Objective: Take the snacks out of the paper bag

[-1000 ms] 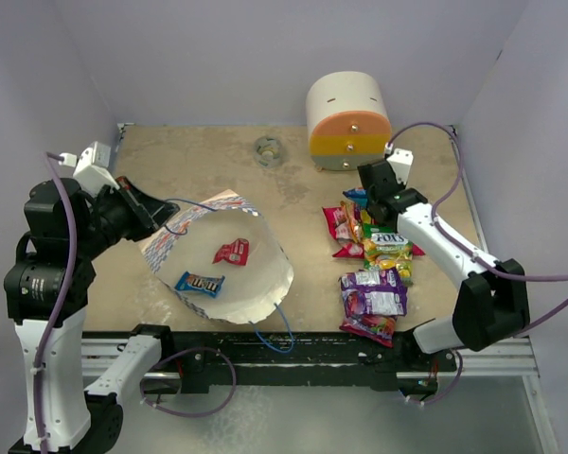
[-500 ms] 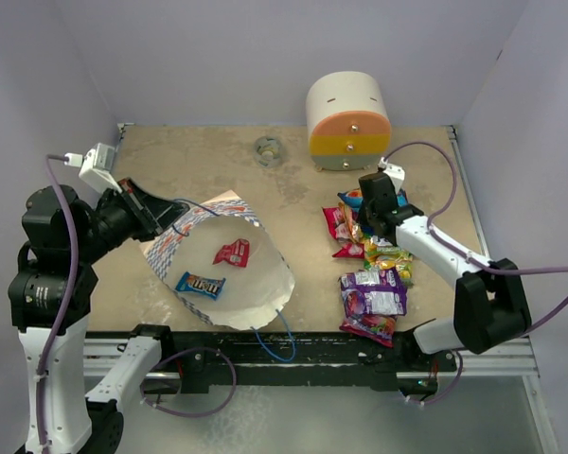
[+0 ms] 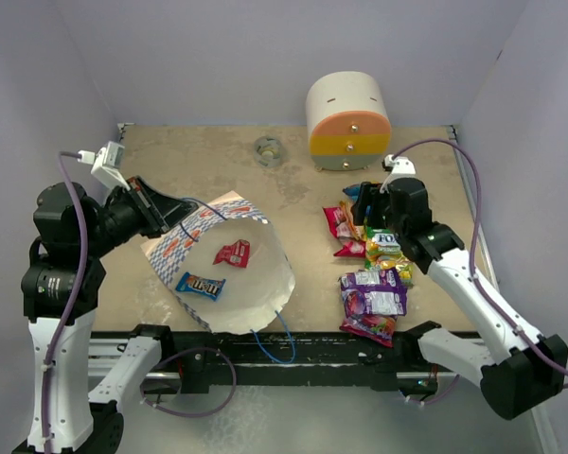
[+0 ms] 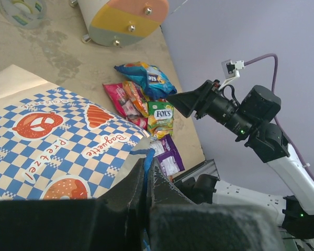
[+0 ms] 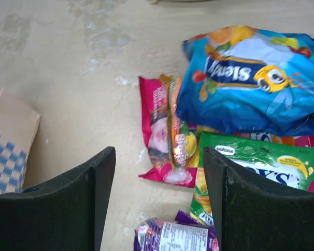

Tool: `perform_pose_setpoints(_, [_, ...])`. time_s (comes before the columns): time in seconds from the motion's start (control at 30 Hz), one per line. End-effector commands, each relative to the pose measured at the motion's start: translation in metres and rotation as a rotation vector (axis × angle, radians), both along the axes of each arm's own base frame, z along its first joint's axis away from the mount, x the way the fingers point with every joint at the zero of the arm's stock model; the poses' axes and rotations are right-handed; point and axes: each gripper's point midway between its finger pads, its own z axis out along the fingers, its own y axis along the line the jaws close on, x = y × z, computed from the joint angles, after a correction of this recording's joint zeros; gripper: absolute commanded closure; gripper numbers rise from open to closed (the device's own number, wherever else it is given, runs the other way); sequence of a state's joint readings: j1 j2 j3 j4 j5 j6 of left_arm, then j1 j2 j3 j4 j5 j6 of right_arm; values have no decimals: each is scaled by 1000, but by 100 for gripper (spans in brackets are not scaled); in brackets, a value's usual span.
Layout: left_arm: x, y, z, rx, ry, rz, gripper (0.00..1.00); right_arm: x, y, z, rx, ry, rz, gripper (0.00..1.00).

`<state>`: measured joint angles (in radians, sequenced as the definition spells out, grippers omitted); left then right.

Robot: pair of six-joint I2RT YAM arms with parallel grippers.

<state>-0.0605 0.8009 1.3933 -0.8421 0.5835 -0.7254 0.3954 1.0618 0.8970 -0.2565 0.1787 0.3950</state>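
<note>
The paper bag (image 3: pixel 256 293) lies on its side with its cream mouth towards the camera; its checkered outside (image 4: pixel 57 141) shows at the lower left of the left wrist view. Two snacks are inside, a red packet (image 3: pixel 232 252) and a blue one (image 3: pixel 200 284). My left gripper (image 3: pixel 175 210) is shut on the bag's blue cord handle (image 4: pixel 148 157) at the upper rim and holds that rim up. More snacks lie in a pile (image 3: pixel 374 270) on the right. My right gripper (image 3: pixel 363 200) hovers open above them, over the pink packet (image 5: pixel 159 130), beside the blue (image 5: pixel 251 78) and green (image 5: pixel 261 162) ones.
A rounded cream, orange and yellow drawer box (image 3: pixel 348 121) stands at the back right. A small round object (image 3: pixel 268 150) lies at the back centre. Lilac walls close off three sides. A purple packet (image 3: pixel 372 293) is nearest the front rail.
My right gripper has gone from shut to open over the snack pile, and its arm has drawn back towards the right. My left gripper has shifted slightly with the bag's handle.
</note>
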Motion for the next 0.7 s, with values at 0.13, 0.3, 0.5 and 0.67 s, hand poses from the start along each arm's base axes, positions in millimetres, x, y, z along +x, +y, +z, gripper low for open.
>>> perform_pose_setpoints(0.13, [-5,-8,6,-57,-22,-41,100,-44,46,25,61,-48,388,29])
perform_pose_setpoints(0.3, [-10,-8,-1,-49,-18,-45,100,-77,104,59,199,-127,529,27])
perform_pose_setpoints(0.5, [-18,-7,-2,-48,-11,-44,100,-99,163,94,196,-194,671,26])
perform_pose_setpoints(0.67, [-21,-7,-8,-34,13,-53,100,-121,203,139,118,-360,847,27])
